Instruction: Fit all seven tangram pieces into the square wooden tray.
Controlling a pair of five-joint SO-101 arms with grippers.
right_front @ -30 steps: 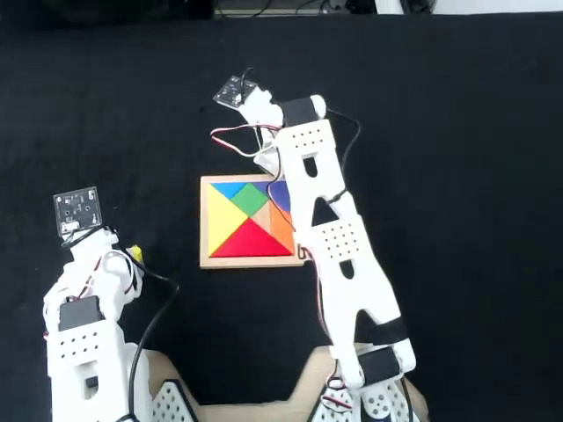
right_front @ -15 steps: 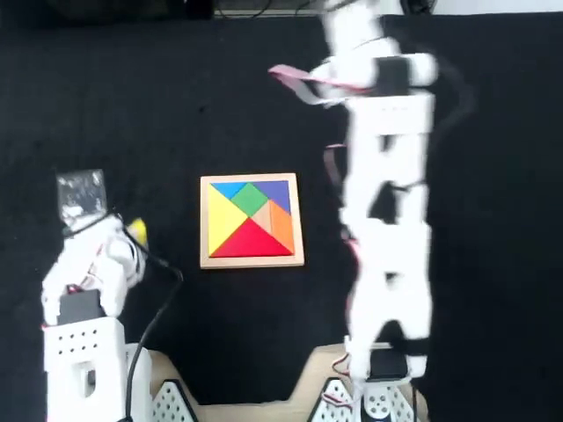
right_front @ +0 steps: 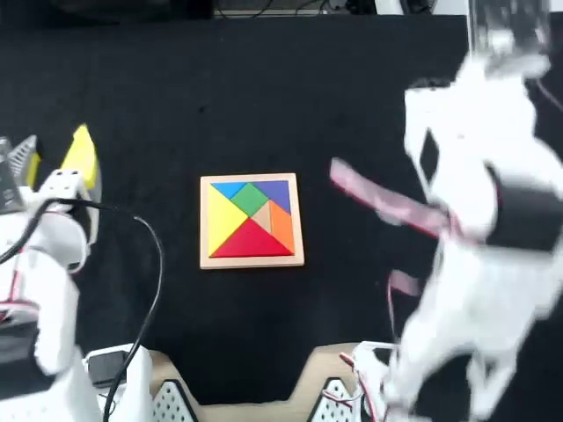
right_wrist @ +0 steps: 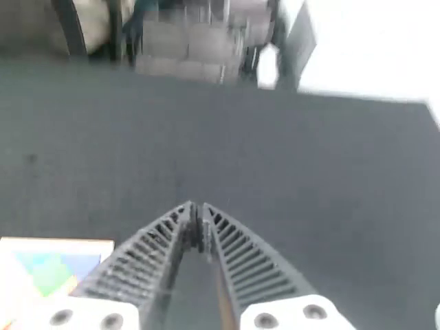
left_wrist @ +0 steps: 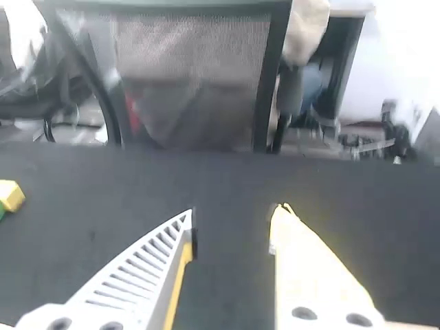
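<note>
High view: wooden tray [right_front: 204,220] filled with tangram pieces [right_front: 251,239]; wrist views: left gripper [left_wrist: 232,221] fingers apart, right gripper [right_wrist: 196,212] fingers together, empty.

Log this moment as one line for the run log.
tray: full, seven pieces seated | left gripper: open, empty | right gripper: shut, empty, clear of tray

Your table [right_front: 176,105], draped in black cloth, carries the square wooden tray [right_front: 252,262] at the centre of the high view. At the left edge of your left wrist view, a small yellow block [left_wrist: 9,195] lies on the cloth.
</note>
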